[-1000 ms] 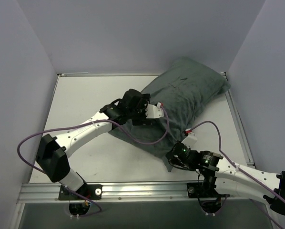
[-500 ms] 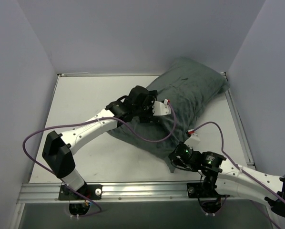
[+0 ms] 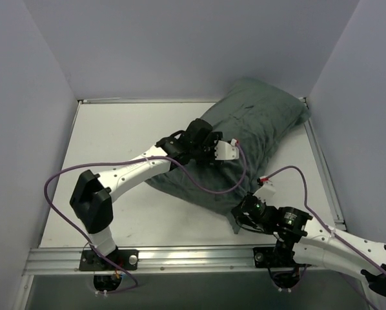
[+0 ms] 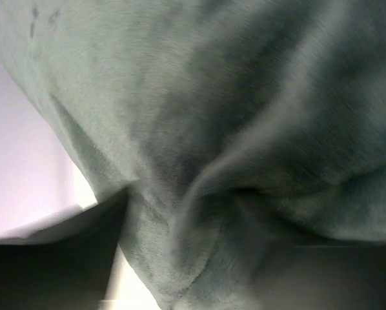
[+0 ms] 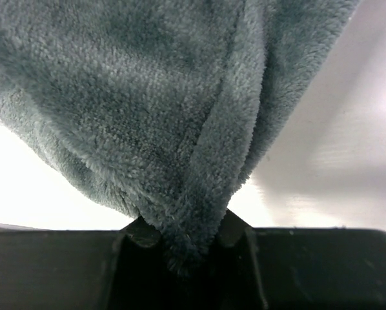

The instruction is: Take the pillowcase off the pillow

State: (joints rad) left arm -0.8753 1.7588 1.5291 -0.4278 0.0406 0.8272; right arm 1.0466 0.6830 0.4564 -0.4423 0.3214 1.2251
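While my right pincer (image 5: 183,240) clamps the grey pillowcase (image 3: 251,132) corner, my left pincer (image 3: 226,150) is still closing.

top view: even, diffuse light from above — white desk (image 3: 115,142) bright, only soft shadows along the pillowcase (image 3: 257,129) edge. left wrist view: dim, smeared with motion blur; cloth nap lost, dark fingers (image 4: 44,271) along the bottom mere shapes. right wrist view: nap crisp, desk behind blown out white, grey shadow at right — fingers (image 5: 51,271) underexposed, black.
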